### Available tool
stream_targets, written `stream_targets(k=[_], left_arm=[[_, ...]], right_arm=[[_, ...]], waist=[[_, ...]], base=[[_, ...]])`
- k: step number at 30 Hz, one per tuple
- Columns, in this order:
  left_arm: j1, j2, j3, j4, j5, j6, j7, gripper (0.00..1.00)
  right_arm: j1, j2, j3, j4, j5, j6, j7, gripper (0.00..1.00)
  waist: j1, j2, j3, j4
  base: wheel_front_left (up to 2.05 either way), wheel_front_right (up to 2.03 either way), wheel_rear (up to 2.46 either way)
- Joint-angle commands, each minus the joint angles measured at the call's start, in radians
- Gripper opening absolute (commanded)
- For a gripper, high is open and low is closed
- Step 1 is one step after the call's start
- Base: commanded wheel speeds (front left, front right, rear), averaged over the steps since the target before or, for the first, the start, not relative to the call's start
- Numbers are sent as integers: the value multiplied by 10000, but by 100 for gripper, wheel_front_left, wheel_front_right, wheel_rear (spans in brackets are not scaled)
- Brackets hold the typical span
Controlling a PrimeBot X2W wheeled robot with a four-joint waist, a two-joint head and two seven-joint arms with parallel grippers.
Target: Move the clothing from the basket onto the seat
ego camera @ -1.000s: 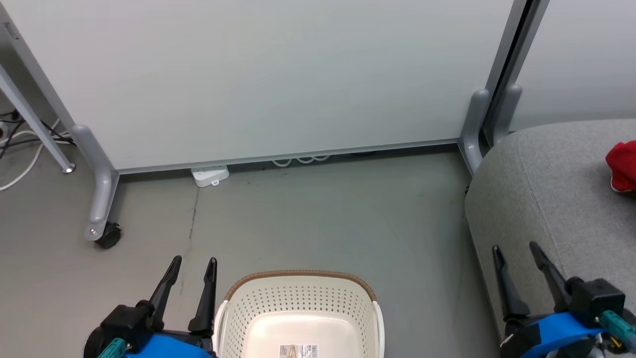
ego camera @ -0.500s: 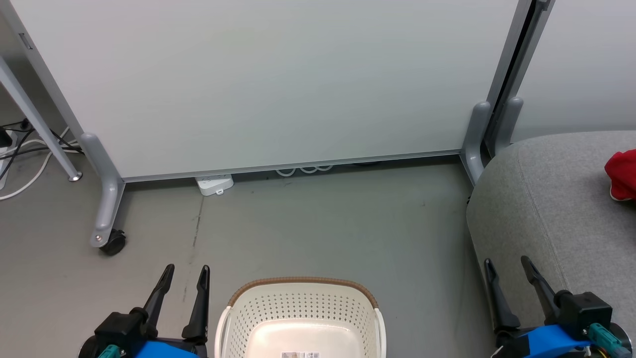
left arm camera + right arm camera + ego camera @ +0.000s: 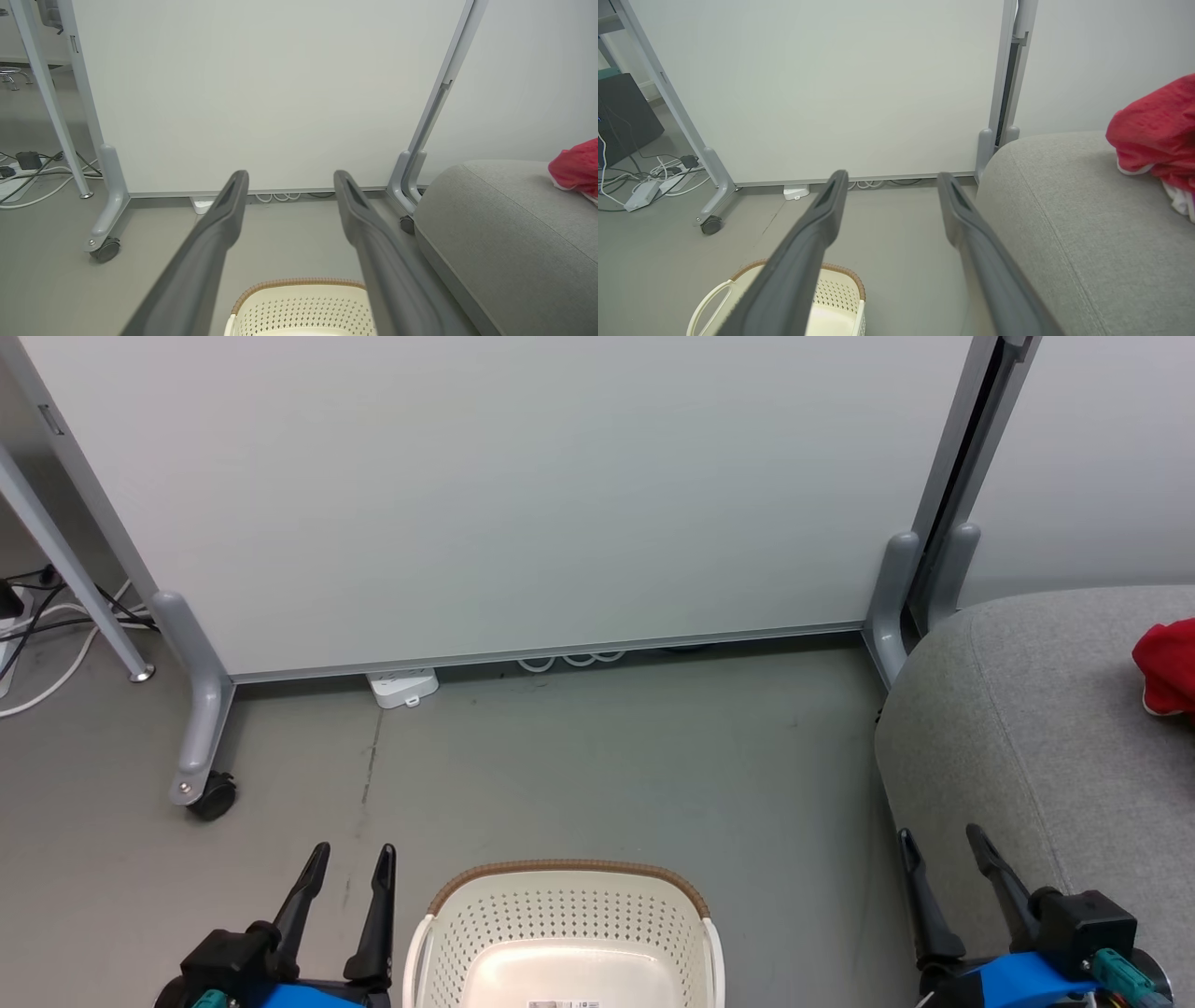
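1. Clothing (image 3: 1167,667), bright red with some white trim, was seen heaped on the seat (image 3: 1027,728), at the right edge of the head view and cut off by the frame.
2. The seat, a grey upholstered cushion with a stitched seam, was placed to the robot's right, just beside the foot of a pale partition panel (image 3: 513,495).
3. The basket (image 3: 569,872) was set on the grey floor (image 3: 607,765) directly before the robot, between the two grippers. Its pale bottom and a small label were exposed.
4. The left gripper (image 3: 355,849) was held spread wide, with nothing between its fingers, just left of the basket's rim and pointed toward the panel.
5. The right gripper (image 3: 938,833) was likewise spread wide and empty. It was held by the seat's near side, well apart from the clothing. Whether it touched the seat could not be judged.
6. A white power strip (image 3: 403,688) and a caster wheel (image 3: 213,796) were noted at the panel's base.
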State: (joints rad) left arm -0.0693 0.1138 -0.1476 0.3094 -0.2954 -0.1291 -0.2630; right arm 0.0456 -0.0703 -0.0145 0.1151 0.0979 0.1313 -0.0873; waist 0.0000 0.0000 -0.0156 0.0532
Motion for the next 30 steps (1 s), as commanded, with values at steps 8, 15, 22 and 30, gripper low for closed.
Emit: stream_targets(k=[8, 15, 22, 30], left_arm=[[312, -144, -104, 515, -99, 2, 31, 0], [353, -209, 49, 582, -1043, 1, 289, 0], [267, -241, 295, 454, -2244, -1, 623, 0], [175, -277, 553, 320, -3499, -3, 974, 0]], right_arm=[[92, 10, 15, 584, 54, 2, 22, 0], [6, 24, -72, 806, 1117, 1, 187, 0], [-154, 42, -160, 840, 2497, 0, 361, 0], [-324, 60, -252, 882, 3943, 0, 545, 0]], waist=[[0, 0, -2, -13], [0, 0, 5, -35], [0, 0, 16, -64], [0, 0, 28, -97]], base=[[0, 0, 0], [0, 0, 0], [0, 0, 0], [0, 0, 0]])
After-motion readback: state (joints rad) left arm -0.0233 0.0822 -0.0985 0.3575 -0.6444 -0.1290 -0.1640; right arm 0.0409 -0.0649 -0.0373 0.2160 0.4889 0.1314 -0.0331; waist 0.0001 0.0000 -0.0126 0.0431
